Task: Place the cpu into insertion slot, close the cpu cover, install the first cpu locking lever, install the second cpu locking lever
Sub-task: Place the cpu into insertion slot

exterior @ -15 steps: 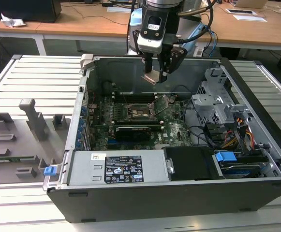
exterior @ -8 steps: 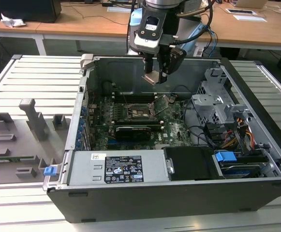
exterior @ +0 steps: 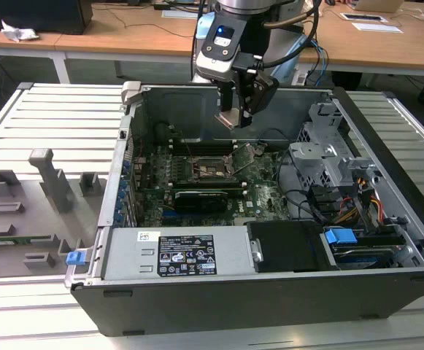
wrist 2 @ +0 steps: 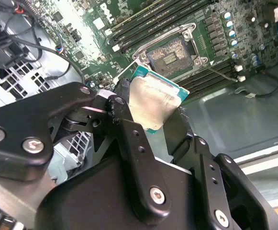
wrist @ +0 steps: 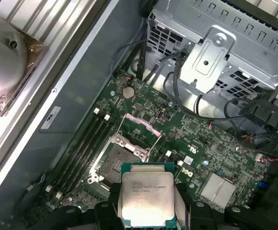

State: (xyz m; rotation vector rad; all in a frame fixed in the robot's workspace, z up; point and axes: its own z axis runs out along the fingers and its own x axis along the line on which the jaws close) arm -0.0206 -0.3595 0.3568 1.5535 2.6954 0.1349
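Right now the claw [exterior: 235,117] is gripping the cpu [wrist: 147,200] by its edges, hovering over the open computer case [exterior: 233,302] in the upper middle of the exterior view. Beneath it the insertion slot [wrist: 117,165] is lying bare, with the cpu cover [wrist: 139,127] standing raised beside it. Memory slots [wrist: 83,143] are flanking one side. Cables [wrist: 177,86] and a drive cage [wrist: 210,52] are crowding the other side, and a graphics card [exterior: 201,198] is sitting just below the slot in the exterior view.

Dark square insertion slot [wrist: 114,160] open from above; upright silver-framed cpu cover [wrist: 142,122] and grey perforated cage [wrist: 210,52] bound one side.
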